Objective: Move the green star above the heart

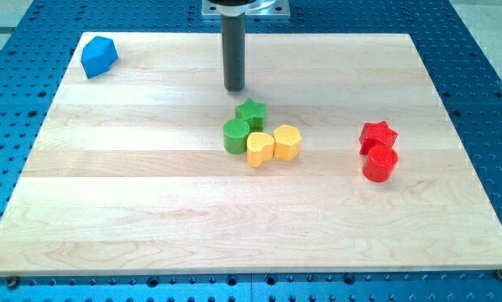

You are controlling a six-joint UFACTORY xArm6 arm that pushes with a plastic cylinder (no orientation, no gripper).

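Observation:
The green star lies near the middle of the wooden board. It touches a green cylinder at its lower left and a yellow heart just below it. A yellow hexagon sits right of the heart. My tip stands just above and slightly left of the green star, a small gap apart from it.
A red star and a red cylinder sit together at the view's right. A blue block lies in the board's top left corner. The board rests on a blue perforated table.

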